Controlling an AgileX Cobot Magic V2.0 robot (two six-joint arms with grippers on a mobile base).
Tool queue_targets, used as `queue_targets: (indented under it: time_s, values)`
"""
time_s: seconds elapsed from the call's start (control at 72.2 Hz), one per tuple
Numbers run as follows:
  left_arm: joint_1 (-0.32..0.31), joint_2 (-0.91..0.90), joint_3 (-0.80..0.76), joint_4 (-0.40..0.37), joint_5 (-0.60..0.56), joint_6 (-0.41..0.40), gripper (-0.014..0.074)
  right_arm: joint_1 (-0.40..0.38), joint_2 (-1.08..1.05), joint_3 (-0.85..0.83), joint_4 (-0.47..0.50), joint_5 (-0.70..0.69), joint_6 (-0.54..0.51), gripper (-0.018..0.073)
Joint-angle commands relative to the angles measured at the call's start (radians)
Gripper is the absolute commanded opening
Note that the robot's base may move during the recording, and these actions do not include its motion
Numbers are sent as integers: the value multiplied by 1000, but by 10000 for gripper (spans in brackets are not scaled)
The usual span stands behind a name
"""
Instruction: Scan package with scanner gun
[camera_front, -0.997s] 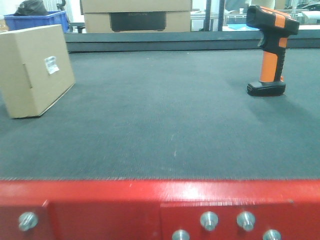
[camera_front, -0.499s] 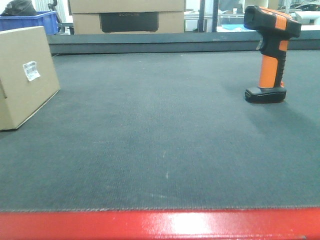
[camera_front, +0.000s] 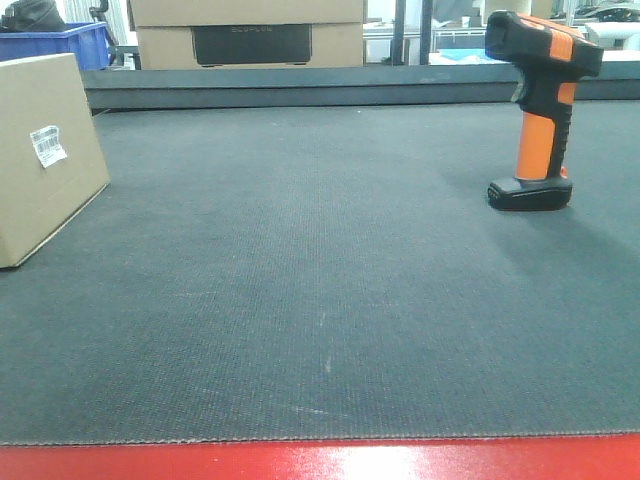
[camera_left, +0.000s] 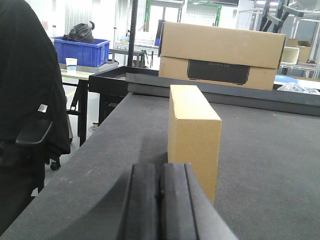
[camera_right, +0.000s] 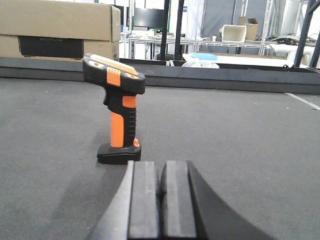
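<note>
At the left edge of the front view I see the package (camera_front: 45, 160), cut off by the frame, its label (camera_front: 47, 146) too small to read. Upper right, well apart, the scanner (camera_front: 540, 110) stands upright on the mat (camera_front: 320, 280). On my wrist views the left gripper (camera_left: 160, 200) and right gripper (camera_right: 161, 205) both have their jaws pressed together, holding nothing. The left wrist view hides the label.

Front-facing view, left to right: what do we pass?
package → larger cardboard box with the dark panel, at the back → scanner gun, upright on its base
</note>
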Motion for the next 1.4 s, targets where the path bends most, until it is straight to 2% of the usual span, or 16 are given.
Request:
queue_targets:
  time_s: [0.0, 0.36, 0.388, 0.471, 0.54, 0.596, 0.679, 0.776, 0.956, 1.15, 1.385]
  values:
    - [3, -4, -2, -5, -18, 3, -111, -2, -1, 0, -5, -19, 0, -167]
    - [3, -4, -2, -5, -18, 3, -111, -2, -1, 0, -5, -19, 0, -167]
    - [3, -4, -2, 12, -18, 5, -111, -2, -1, 0, -5, -19, 0, -167]
    - [5, -4, -2, 137, -20, 22, -111, -2, -1, 0, -5, -19, 0, -167]
    - [5, -4, -2, 146, -41, 22, -111, -2, -1, 0, -5, -19, 0, -167]
    - [5, -4, -2, 122, -34, 20, -111, -2, -1, 0, -5, -19, 0, -167]
    - [5, -4, -50, 68, 74, 20, -111, -2, -1, 0, -5, -19, 0, -167]
    - [5, 18, -185, 8, 244, 20, -111, -2, -1, 0, -5, -19, 0, -167]
    - [5, 199, -449, 4, 518, 20, -111, -2, -1, 0, -5, -19, 0, -167]
    - [5, 527, -687, 4, 759, 20, -111, -2, -1, 0, -5, -19, 0, -167]
    - [5, 783, -801, -3, 752, 20, -111, -2, -1, 0, -5, -19, 0, -167]
